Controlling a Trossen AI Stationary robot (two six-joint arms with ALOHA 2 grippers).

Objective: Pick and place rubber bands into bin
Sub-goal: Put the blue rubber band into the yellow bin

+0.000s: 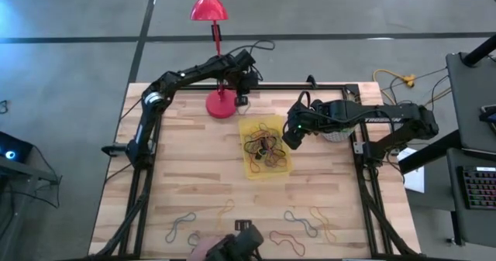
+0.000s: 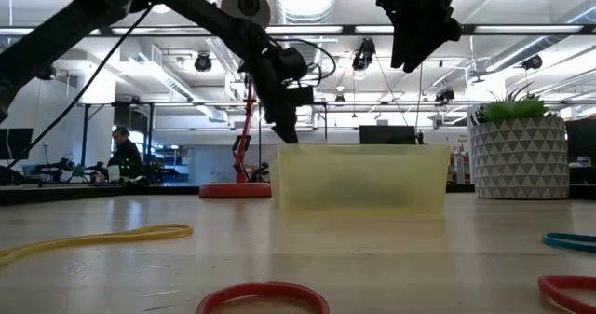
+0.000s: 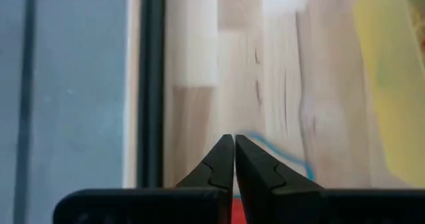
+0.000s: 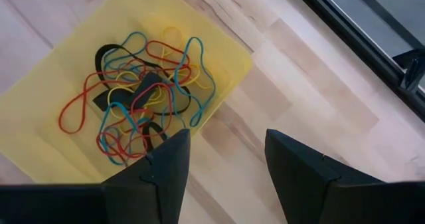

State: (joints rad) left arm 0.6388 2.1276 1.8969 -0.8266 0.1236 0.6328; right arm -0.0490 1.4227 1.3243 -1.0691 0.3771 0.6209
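Beside the lamp base, left jaws are clenched over a blue band and may have missed it; right jaws hang released over the yellow bin holding tangled rubber bands

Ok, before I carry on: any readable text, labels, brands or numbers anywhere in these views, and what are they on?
None can be read.
The yellow bin, the red lamp base and the white plant pot show no lettering.
The screens in the room behind the table are too small and blurred to read.
The keyboard beside the table: keys too small to read.
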